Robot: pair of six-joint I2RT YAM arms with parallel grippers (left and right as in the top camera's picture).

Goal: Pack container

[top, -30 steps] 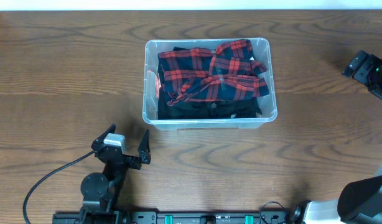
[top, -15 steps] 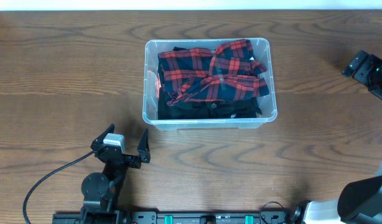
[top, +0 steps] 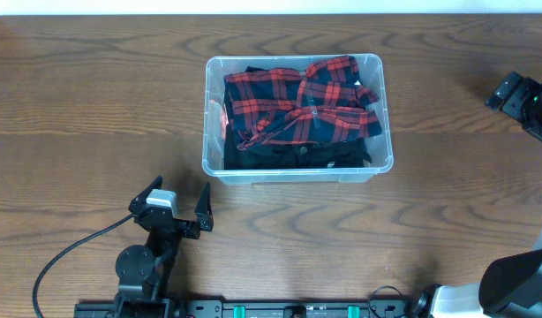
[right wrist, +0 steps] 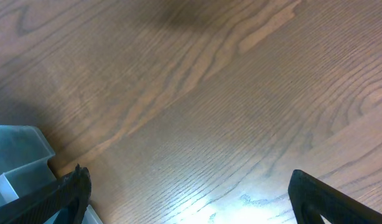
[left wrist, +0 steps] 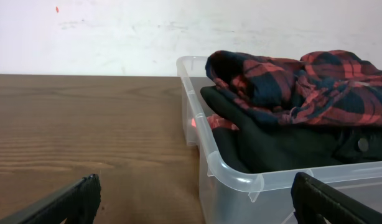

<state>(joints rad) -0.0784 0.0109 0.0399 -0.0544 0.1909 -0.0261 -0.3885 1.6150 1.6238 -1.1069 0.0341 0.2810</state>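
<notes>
The left gripper [top: 181, 189] sits well above the table, its jaws spread wide and holding nothing, at about 7 o'clock from the container and clear of it, with its fingers aimed toward 12 o'clock at the bin's near wall. The right gripper [right wrist: 188, 186] is equally wide and empty, out at the 3 o'clock edge of the overhead view, well apart from the bin, looking down on bare wood. The dark wood-grain table [top: 94, 106] fills the scene. The container [top: 382, 106] stands upright just toward 12 o'clock from the table's centre, open top facing up, its long axis running from 9 to 3 o'clock, parallel with the table's far edge. A red and navy plaid garment [top: 297, 104] lies bunched across the top of its contents and rises above the rim in the left wrist view. Under it a black garment [top: 289, 155] fills the 6 o'clock side. A black cable [top: 63, 261] trails from the left arm toward 8 o'clock.
</notes>
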